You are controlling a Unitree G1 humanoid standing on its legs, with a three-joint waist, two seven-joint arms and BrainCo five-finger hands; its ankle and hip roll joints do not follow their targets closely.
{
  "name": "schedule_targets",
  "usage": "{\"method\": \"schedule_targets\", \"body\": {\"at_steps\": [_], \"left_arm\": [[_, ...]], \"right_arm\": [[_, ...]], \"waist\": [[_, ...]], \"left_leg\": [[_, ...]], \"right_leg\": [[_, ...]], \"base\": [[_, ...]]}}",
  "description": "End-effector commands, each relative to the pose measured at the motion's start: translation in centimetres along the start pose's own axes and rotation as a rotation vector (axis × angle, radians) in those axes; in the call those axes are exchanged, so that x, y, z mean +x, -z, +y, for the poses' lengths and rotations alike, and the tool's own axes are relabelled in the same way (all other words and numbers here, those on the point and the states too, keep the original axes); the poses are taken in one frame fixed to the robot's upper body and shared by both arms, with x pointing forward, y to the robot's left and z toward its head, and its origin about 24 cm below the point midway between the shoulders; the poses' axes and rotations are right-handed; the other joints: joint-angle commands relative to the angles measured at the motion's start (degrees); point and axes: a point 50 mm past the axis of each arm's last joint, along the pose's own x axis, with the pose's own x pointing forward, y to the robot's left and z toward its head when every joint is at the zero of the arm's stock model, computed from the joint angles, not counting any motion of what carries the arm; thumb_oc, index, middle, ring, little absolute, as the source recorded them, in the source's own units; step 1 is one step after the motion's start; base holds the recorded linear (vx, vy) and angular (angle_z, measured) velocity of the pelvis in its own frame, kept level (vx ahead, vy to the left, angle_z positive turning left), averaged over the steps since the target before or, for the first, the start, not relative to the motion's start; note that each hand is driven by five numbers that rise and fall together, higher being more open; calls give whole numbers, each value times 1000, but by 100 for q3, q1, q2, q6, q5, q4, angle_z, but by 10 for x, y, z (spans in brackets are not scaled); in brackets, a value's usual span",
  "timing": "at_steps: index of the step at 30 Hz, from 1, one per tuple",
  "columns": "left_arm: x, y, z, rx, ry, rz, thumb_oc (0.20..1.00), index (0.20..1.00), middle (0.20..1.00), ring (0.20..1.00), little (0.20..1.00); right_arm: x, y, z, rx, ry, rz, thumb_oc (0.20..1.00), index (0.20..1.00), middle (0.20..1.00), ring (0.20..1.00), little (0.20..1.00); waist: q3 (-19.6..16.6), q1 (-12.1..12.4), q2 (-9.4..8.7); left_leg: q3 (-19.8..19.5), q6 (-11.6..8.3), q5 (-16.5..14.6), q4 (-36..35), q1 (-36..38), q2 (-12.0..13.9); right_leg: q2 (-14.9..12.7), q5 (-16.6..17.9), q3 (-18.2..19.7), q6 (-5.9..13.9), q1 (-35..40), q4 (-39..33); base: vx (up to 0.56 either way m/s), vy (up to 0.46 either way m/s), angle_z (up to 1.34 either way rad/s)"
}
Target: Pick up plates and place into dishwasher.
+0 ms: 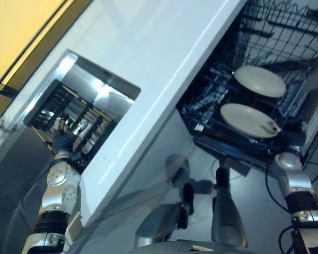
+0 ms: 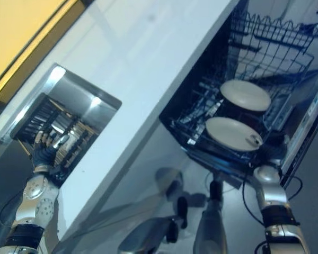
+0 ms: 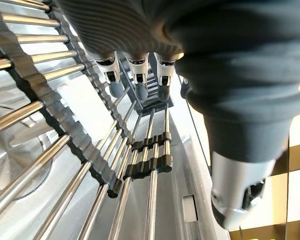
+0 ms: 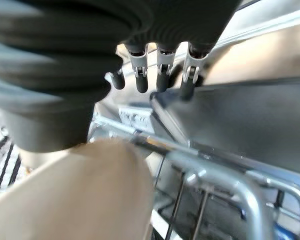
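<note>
Two cream plates are lying in the dishwasher rack (image 1: 212, 114): the nearer plate (image 1: 247, 119) is sitting toward the rack's front edge and the farther plate (image 1: 259, 80) just behind it. The right hand (image 1: 273, 127) is resting on the rim of the nearer plate, its fingers (image 4: 162, 75) hanging relaxed and only lightly bent (the thumb is touching the rim). The left hand (image 1: 63, 138) is reaching into the sink (image 1: 103, 87) over the drying rack (image 3: 65, 145), with fingers straight and holding nothing.
</note>
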Motion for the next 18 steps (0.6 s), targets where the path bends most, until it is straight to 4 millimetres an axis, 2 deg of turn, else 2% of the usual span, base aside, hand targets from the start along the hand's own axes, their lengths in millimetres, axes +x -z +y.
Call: {"method": "schedule_targets", "body": {"at_steps": [1,5,13,18], "left_arm": [[-28,43,-39,-79,56,134,1000,1000,1000,1000,1000],[-31,42,-43,-103,67,138,1000,1000,1000,1000,1000],[-32,38,-51,-108,108,131,1000,1000,1000,1000,1000],[-29,33,-54,-114,123,127,1000,1000,1000,1000,1000]], "right_arm": [[12,-30,-8,55,76,-85,1000,1000,1000,1000,1000],[16,-37,-7,47,77,-98,1000,1000,1000,1000,1000],[27,-54,-4,67,66,-111,1000,1000,1000,1000,1000],[35,-76,5,71,-7,-150,1000,1000,1000,1000,1000]], "waist": [[316,-152,135],[419,-173,298],[551,-157,485],[647,-100,554]], "left_leg": [[-344,-238,93,374,-721,44],[-303,-253,134,312,-753,16],[-207,-283,207,299,-931,8],[-213,-294,225,354,-1076,-6]], "right_leg": [[-3,-820,233,126,-65,756],[-11,-806,296,104,-171,759],[-29,-786,324,83,-397,792],[-27,-786,299,62,-547,828]], "base": [[0,52,-6],[7,51,-7],[0,6,-5],[-7,-13,0]]}}
